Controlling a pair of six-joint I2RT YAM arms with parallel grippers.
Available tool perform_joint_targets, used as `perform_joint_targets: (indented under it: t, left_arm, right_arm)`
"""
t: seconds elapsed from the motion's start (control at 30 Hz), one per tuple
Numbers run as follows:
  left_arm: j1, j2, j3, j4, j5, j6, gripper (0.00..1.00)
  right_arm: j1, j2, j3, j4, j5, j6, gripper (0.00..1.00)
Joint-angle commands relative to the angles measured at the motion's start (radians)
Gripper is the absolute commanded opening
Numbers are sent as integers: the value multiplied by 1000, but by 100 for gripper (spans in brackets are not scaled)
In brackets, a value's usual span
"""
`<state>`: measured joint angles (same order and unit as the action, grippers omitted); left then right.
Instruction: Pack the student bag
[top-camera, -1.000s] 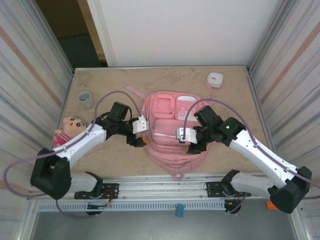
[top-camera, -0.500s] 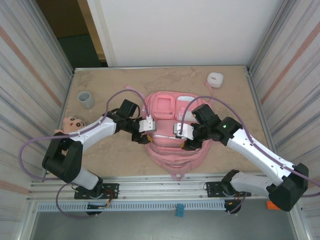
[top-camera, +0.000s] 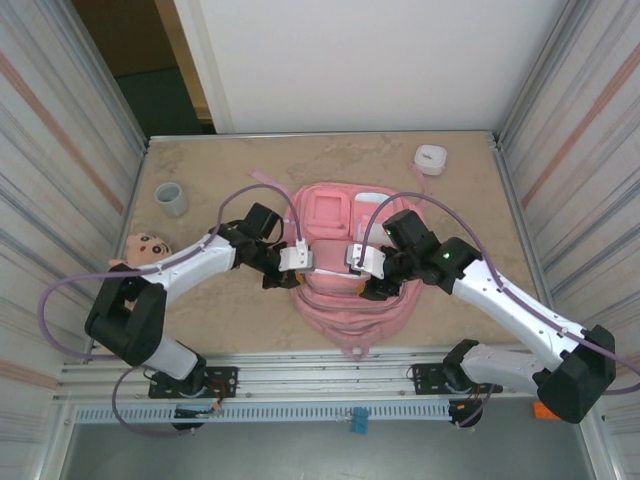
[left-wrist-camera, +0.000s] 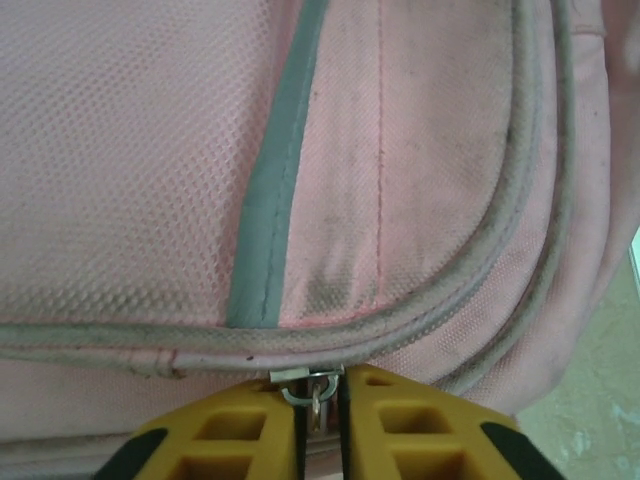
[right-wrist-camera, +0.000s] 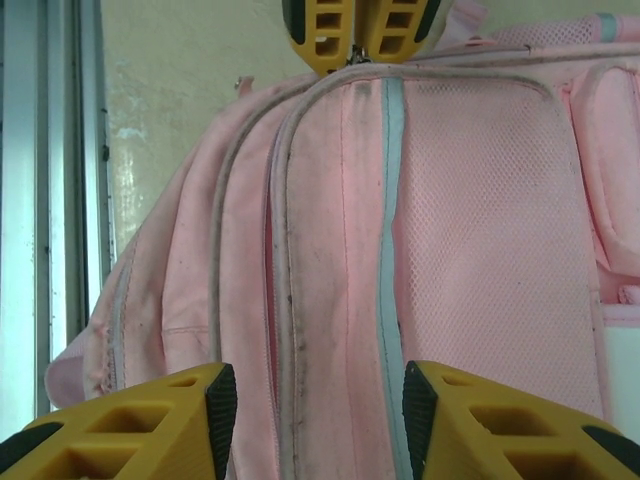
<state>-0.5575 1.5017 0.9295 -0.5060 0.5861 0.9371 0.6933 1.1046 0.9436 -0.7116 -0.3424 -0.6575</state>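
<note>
At frame bottom, the left gripper (left-wrist-camera: 320, 415) had jaws clamped on the zipper pull (left-wrist-camera: 314, 393) of the backpack (left-wrist-camera: 150, 150). The right gripper (right-wrist-camera: 312, 420) held its jaws apart.

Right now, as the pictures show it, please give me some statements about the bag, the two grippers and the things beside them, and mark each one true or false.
1. The left gripper is shut on a zipper pull of the student bag. True.
2. The right gripper is shut on a strap. False: its fingers are wide apart over the bag, with nothing between them.
3. The grey cup stands on the bag. False: it stands on the table, left of the bag and apart from it.
4. A doll lies near the table's left edge. True.
</note>
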Motion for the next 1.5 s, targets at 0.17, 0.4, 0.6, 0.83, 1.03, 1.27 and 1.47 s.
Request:
perform_joint_targets:
  t: [0.17, 0.4, 0.6, 0.83, 1.03, 1.27, 1.47]
  left_arm:
    - [-10, -116, -56, 25, 66, -105, 2]
    - [-10, -198, -142, 145, 83, -238, 0]
    - [-10, -251, -197, 231, 83, -331, 0]
    - [-10, -264, -209, 238, 89, -371, 0]
    - [-12, -270, -214, 266, 100, -407, 0]
    - [-44, -301, -254, 355, 98, -535, 2]
    - [-133, -310, -262, 348, 97, -604, 8]
  right_arm:
    - [72, -23, -42, 65, 43, 59, 53]
    - [111, -38, -149, 259, 90, 111, 59]
    - [99, 9, -191, 354, 84, 128, 56]
    - [51, 34, -211, 432, 45, 167, 36]
    - [30, 54, -218, 460, 39, 166, 25]
    - [27, 81, -217, 524, 20, 197, 7]
    - [24, 111, -217, 585, 17, 211, 0]
